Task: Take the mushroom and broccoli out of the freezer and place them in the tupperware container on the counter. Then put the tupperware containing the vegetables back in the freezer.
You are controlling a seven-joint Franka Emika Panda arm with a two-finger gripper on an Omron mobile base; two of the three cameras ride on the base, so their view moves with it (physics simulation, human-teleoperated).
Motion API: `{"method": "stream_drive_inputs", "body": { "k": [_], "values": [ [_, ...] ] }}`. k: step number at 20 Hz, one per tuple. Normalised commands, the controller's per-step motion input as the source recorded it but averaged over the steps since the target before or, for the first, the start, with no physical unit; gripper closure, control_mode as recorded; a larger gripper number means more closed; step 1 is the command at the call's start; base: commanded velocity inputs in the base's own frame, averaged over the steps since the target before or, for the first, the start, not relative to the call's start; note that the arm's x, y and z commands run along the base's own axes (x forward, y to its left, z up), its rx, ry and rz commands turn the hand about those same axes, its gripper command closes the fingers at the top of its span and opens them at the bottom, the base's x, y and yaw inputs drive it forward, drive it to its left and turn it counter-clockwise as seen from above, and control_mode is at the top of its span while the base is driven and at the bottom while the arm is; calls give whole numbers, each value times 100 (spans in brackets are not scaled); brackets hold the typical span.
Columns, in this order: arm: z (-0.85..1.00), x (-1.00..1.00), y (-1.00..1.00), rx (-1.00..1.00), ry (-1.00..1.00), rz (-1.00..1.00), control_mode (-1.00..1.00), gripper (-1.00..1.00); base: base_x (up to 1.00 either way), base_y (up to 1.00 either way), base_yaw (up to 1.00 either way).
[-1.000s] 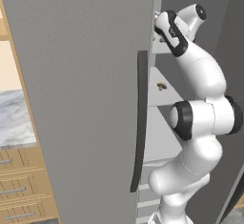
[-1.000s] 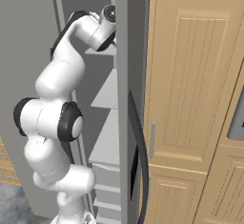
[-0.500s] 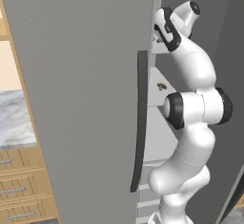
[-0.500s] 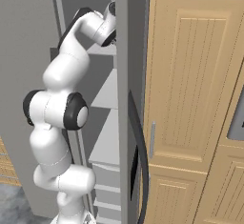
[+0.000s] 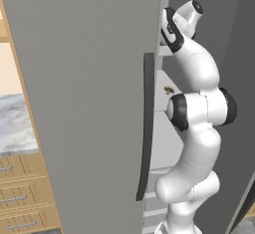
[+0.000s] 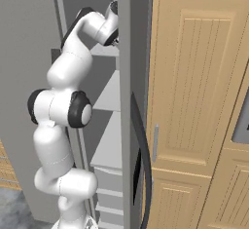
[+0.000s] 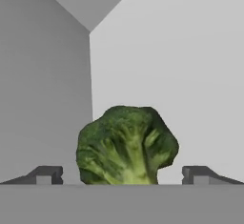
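Note:
In the hand view the broccoli (image 7: 126, 144), a dark-green bumpy clump, stands on a light grey freezer shelf close ahead. My gripper (image 7: 123, 178) is open, with one dark fingertip on each side of the broccoli and not touching it. The base views show my arm reaching onto an upper shelf of the freezer (image 5: 84, 103), beside its open door (image 6: 124, 101). A tiny tan lump, the mushroom (image 5: 169, 89), lies on a shelf lower down, by my elbow. The tupperware container is out of view.
The freezer door's long dark handle (image 5: 147, 128) hangs close to my arm. A strip of marbled counter (image 5: 15, 123) over wooden drawers (image 5: 20, 198) shows at far left. Tall wooden cabinet doors (image 6: 194, 101) stand to the right of the freezer.
My arm has straightened and pushed the hand a little higher and deeper into the freezer's upper shelf. The jaws have stayed open.

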Motion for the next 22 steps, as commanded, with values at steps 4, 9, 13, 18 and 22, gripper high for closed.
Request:
{"method": "stream_drive_inputs", "body": {
  "k": [4,9,13,18,22],
  "values": [
    [-14,24,13,0,2,0,-100,-100,0,0,0],
    [-20,21,13,0,5,0,-100,100,0,0,0],
    [-8,3,0,0,1,0,-100,100,0,0,0],
    [0,-7,-2,1,-3,-1,-100,100,0,0,0],
    [0,-20,-9,1,-6,-6,-100,100,0,0,0]
  ]
}}
